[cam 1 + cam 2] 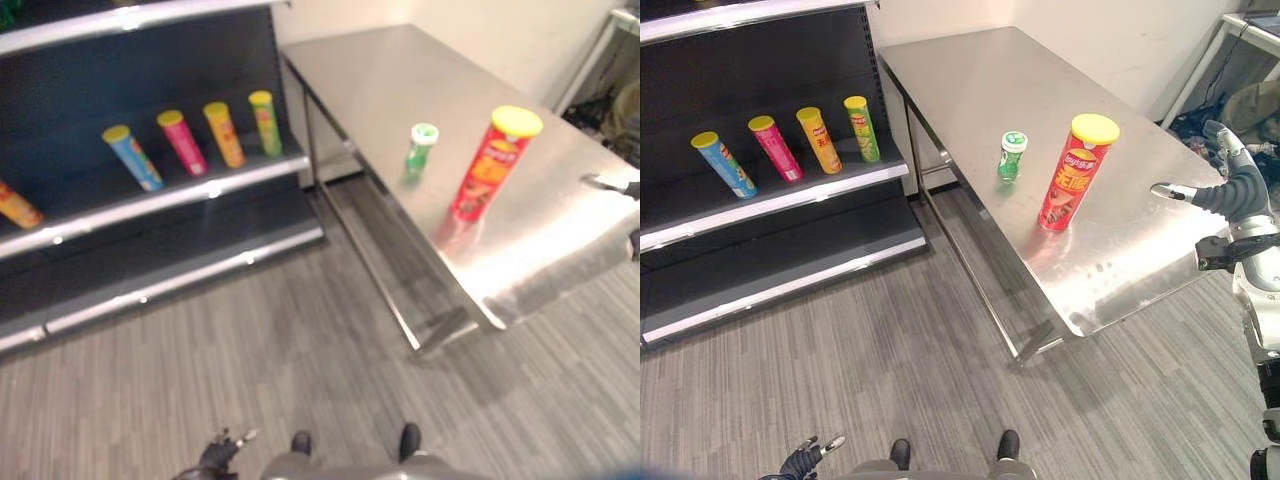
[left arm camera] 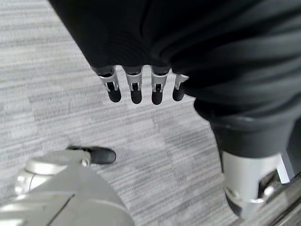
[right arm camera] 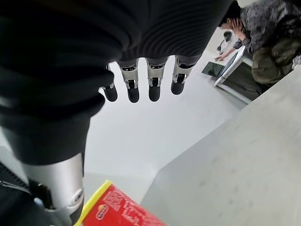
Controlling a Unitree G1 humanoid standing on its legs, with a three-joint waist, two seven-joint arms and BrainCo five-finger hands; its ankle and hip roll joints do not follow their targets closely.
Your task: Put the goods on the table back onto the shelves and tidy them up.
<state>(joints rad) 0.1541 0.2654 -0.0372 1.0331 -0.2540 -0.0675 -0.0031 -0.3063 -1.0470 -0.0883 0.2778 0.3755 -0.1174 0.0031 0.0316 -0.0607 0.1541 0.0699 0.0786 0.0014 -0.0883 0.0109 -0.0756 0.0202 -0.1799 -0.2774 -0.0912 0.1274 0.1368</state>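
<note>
Both head views look steeply down from above, sharing the shelves [image 1: 770, 190] at far left, the steel desk [image 1: 970, 90] at right and the grey floor [image 1: 900, 340] between. The left wrist view looks along its robot hand [image 2: 136, 87] high over that floor. The right wrist view looks along its robot hand [image 3: 141, 82] over the desk, just beside the red canister [image 3: 120, 209].

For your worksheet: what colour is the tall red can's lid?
Yellow lid, clearest in the right eye view.
</note>
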